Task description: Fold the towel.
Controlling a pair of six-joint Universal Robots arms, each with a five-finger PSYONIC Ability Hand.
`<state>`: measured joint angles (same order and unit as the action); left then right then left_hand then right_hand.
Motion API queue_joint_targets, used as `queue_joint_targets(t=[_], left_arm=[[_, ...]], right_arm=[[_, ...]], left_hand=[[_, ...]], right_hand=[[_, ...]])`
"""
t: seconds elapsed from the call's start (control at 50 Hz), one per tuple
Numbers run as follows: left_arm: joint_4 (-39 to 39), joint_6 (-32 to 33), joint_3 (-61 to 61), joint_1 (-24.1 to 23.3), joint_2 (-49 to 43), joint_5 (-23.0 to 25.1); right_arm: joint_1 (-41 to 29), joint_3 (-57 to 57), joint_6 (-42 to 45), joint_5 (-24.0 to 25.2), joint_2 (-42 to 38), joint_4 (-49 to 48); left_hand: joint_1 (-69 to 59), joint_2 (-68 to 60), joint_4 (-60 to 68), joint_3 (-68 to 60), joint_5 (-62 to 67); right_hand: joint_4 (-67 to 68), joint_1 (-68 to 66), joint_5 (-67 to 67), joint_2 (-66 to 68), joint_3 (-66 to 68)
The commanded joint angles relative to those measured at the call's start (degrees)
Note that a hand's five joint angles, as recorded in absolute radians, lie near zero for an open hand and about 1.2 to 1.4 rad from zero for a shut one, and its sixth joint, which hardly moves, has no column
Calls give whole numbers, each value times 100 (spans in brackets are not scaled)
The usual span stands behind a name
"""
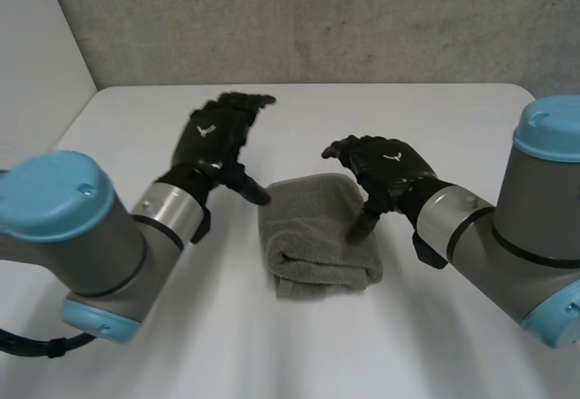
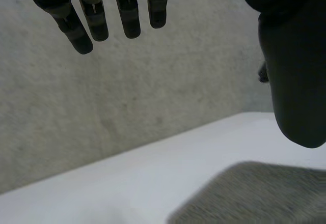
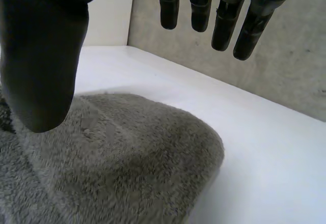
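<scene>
Since the white table (image 1: 435, 118) carries just 1 item, everything turns on how that item lies between the 2 hands. Left arm (image 1: 82, 236) and right arm (image 1: 507, 227), grey tube with light-blue caps, come in from either side.

Towel (image 1: 313, 236) lies flat on the table between the hands: under the thumb of the right hand (image 1: 390, 168), just beside the thumb of the left hand (image 1: 213, 141). Grey terry, thick nap, matte and soft. It is doubled into a compact oblong, with stacked layers and a rounded fold at the end toward the robot. Long axis runs away from the robot, so each hand faces a long edge.

Right hand is the nearer 1. Its thumb (image 3: 41, 71) points down over the towel's right side; touching or just above, can't tell. Its fingers (image 3: 224, 25) are straight and well apart from the thumb, past the towel's far rounded edge. Wide open, holding nothing.

Left hand is also wide open and empty: fingers (image 2: 91, 20) straight and off the table, thumb (image 2: 295, 81) reaching toward the towel's far corner but beside it, not on it.

Judgement: the fold looks mostly done. Any further fold or press-down suits the right hand. Plush pile will compress, then spring back.
</scene>
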<state>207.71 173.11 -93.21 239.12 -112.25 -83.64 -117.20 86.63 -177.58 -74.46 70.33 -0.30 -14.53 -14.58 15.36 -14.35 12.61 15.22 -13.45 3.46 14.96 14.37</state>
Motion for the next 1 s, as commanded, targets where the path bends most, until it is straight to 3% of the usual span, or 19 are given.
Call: queue_joint_targets(t=[0.02,0.14,0.32,0.38,0.52,0.6,0.64,0.76,0.8,0.86,0.9,1.0], left_arm=[[-291,82,329,-392,-752,-143],[-573,109,505,-516,-1325,-415],[-837,206,479,-516,-1361,-425],[-899,214,497,-507,-1255,-425],[-1223,206,602,-183,-1,-381],[-1444,197,734,-50,450,-372],[-1915,162,1075,-24,992,-381],[-2902,100,1753,11,1373,-477],[-3541,109,2208,-6,1320,-704],[-3852,118,2342,-6,1267,-934],[-4228,144,2482,-6,1110,-1372],[-4344,135,2518,-24,1065,-1681]], right_arm=[[66,223,22,222,-378,-251],[57,118,188,196,-1090,-304],[189,-14,435,160,-1250,-243],[215,-49,426,143,-1083,-190],[320,-251,303,108,549,74],[452,-445,92,19,974,74],[532,-533,-93,-104,1185,100],[918,-673,-383,-745,1519,460],[936,-761,-339,-929,1536,793],[945,-805,-268,-991,1536,874],[945,-832,-163,-1087,1536,874],[910,-832,-137,-1228,1528,882]], left_hand=[[314,318,-397,295,-1122],[314,318,-397,295,-1122],[364,368,-447,346,-1172],[381,386,-464,363,-1189],[364,369,-447,346,-1173],[331,335,-413,312,-1139],[331,335,-413,312,-1139],[364,369,-447,346,-1172],[381,385,-464,363,-1189],[381,386,-464,363,-1189],[381,386,-464,363,-1189],[381,386,-464,363,-1189]], right_hand=[[-522,345,-346,-496,-437],[-522,345,-346,-496,-437],[-522,345,-346,-496,-437],[-522,345,-346,-496,-437],[-522,345,-346,-496,-437],[-522,345,-346,-496,-437],[-522,345,-346,-496,-437],[-522,345,-346,-496,-437],[-522,345,-346,-496,-437],[-522,345,-346,-496,-437],[-522,345,-346,-496,-437],[-522,345,-346,-496,-437]])
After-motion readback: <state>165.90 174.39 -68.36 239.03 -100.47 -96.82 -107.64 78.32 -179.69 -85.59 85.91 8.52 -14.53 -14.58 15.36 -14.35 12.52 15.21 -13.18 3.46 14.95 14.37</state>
